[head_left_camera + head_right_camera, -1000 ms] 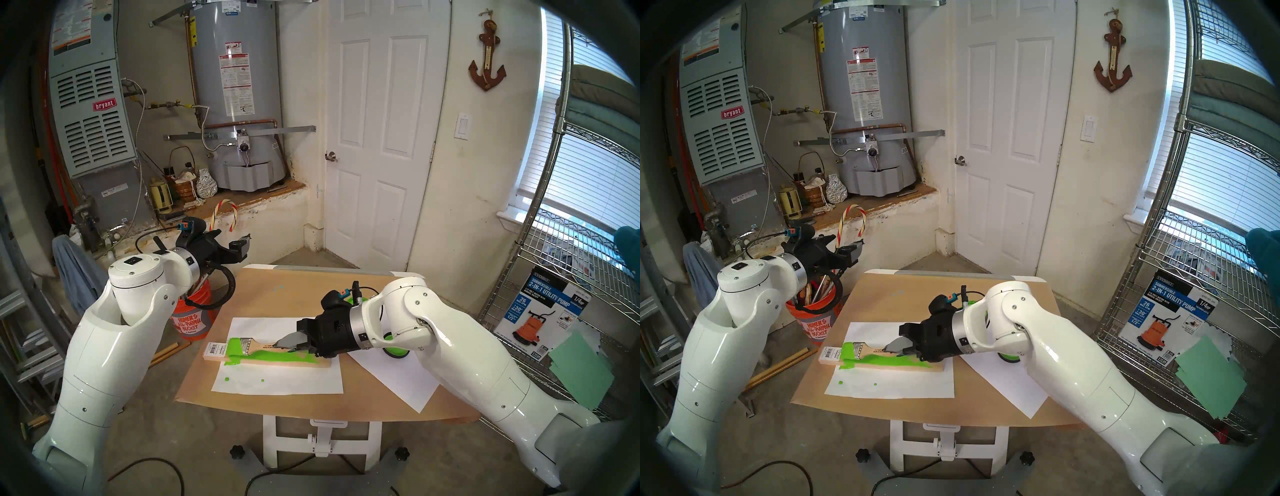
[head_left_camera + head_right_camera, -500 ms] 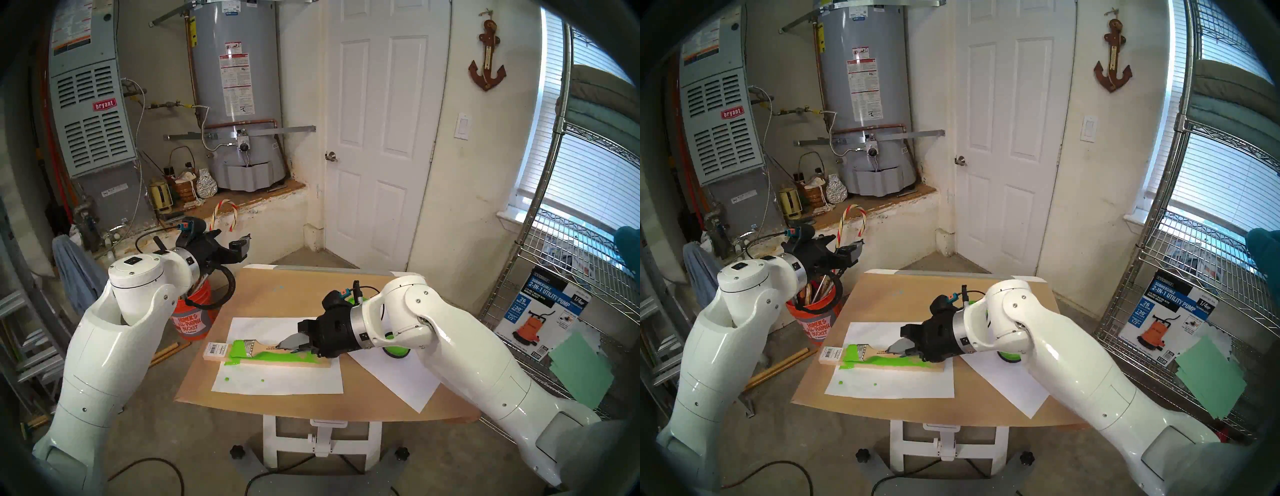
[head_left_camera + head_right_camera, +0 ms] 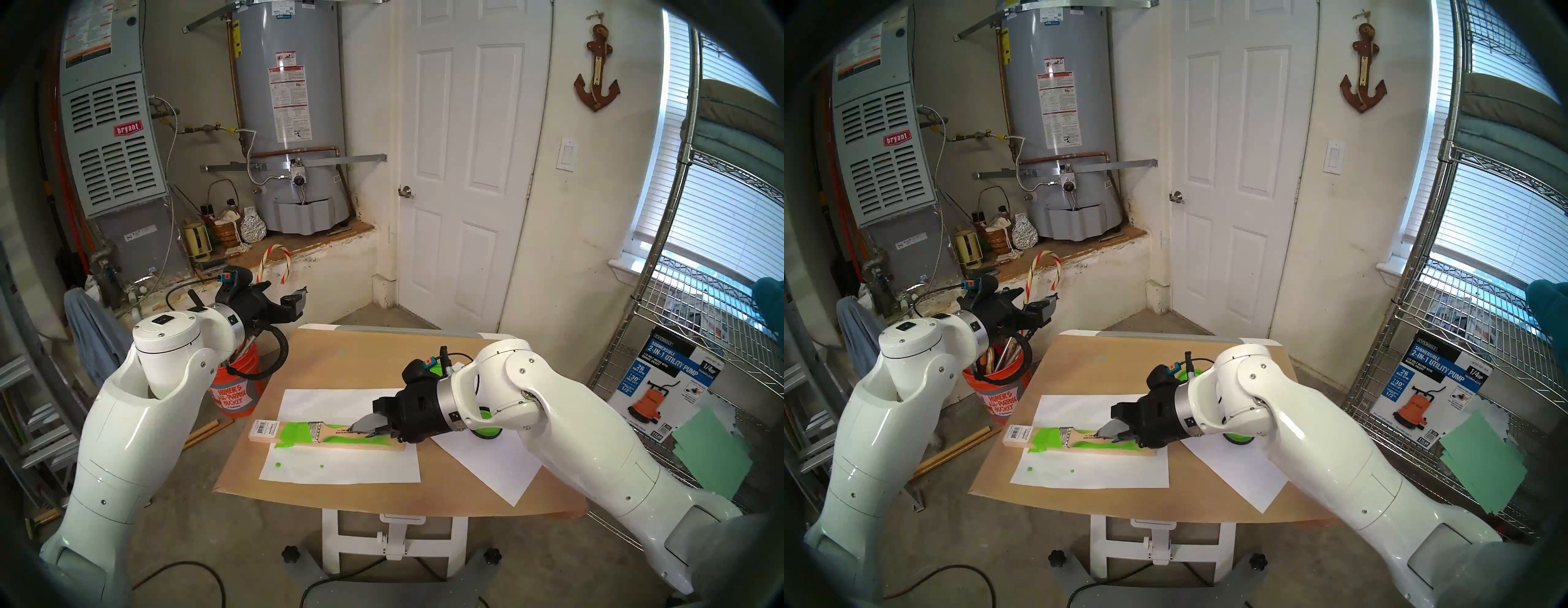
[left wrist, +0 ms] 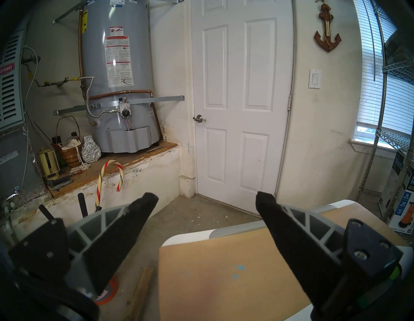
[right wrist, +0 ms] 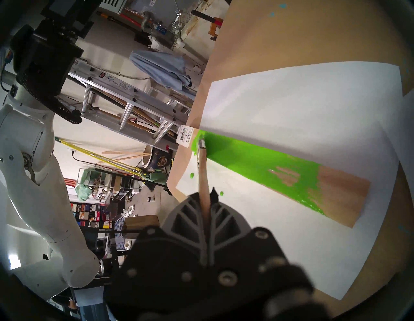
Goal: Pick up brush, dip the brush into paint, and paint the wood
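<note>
Over the wood point(image 3: 365, 446), right arm low, fingers point(image 5: 190, 215) pinching brush point(image 3: 329, 431)

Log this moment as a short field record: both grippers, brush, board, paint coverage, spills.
left gripper: open, empty, off the table's left edge
right gripper: shut on the brush handle
brush: bristles down on the board near its sticker end
wood board: flat on white paper
paint: green covers most of the board; end nearest the gripper bare
spills: green drops on the paper

Table point(image 3: 445, 496) w/ brown paper, two white sheets point(image 3: 339, 467)
</note>
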Robot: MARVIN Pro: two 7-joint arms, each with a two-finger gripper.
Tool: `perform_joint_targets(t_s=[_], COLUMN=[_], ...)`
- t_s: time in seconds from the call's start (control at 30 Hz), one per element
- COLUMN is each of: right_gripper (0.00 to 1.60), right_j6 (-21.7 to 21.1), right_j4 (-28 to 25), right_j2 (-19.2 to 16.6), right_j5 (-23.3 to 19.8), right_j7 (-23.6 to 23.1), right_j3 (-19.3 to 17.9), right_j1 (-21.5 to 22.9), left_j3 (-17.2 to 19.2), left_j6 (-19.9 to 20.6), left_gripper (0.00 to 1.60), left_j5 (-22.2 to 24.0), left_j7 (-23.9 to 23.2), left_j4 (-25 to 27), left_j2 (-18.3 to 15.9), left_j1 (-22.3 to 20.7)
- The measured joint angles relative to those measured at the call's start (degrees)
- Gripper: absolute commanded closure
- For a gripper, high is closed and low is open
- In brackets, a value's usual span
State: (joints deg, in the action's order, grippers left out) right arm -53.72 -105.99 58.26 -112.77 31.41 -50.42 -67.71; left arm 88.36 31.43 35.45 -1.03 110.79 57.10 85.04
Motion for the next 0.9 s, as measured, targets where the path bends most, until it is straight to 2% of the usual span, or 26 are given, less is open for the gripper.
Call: perform_joint_targets(t_s=[0.47, 0.9], right_gripper=[1.6, 1.6], right_j6=[0.32, 0.38], right_j4=[-1.88, -3.21], right_j2=[-1.34, -3.83], right_j5=[-1.84, -1.97], right_j7=[4.09, 4.97], right_j3=[-0.25, -1.2], right_j1=[-0.09, -0.49], left_j3=[0.0, 0.0], left_j6=[0.0, 0.0], left_gripper=[0.0, 0.0], left_j5=[0.0, 0.0], left_j7=[0.0, 0.0], left_j4=[0.0, 0.0], left_j2=[0.0, 0.0], left_j1=[0.0, 0.0])
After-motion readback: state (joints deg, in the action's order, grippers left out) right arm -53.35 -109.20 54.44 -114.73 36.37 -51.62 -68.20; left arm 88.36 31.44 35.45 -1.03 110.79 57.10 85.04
